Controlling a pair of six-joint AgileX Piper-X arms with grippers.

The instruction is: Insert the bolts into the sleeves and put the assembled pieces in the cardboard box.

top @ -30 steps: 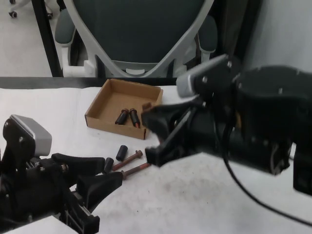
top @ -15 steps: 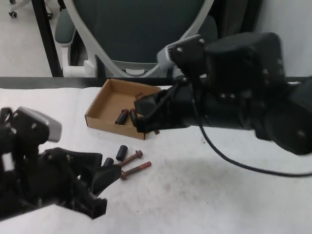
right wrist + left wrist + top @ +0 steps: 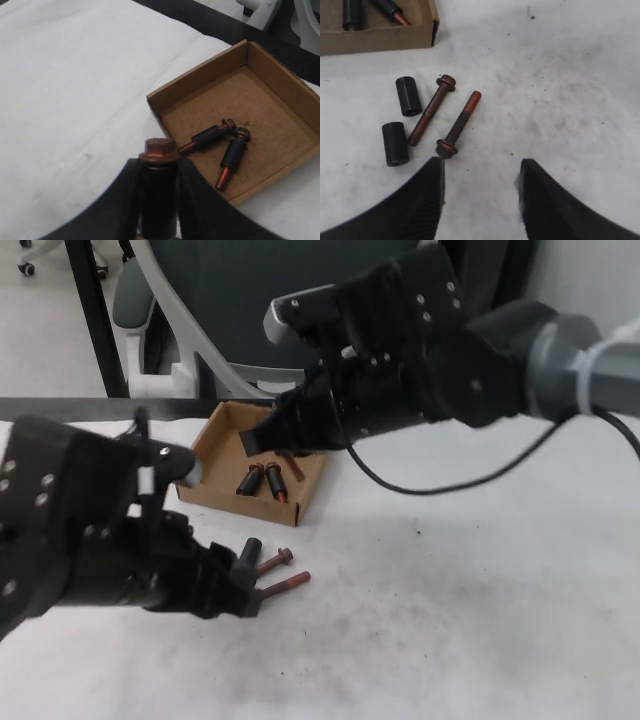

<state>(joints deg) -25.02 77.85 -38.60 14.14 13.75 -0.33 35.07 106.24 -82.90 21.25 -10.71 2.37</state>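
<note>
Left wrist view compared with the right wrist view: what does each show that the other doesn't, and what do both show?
Left wrist, not right: two loose bolts and two empty sleeves lying on the bench, just ahead of the open left gripper. Right wrist, not left: the right gripper shut on an assembled piece, bolt head sticking out. Both: the box with two assembled pieces lying inside.

Gaping hand [image 3: 481,164]; two bolts [image 3: 431,116], two sleeves [image 3: 408,95] nearby
</note>
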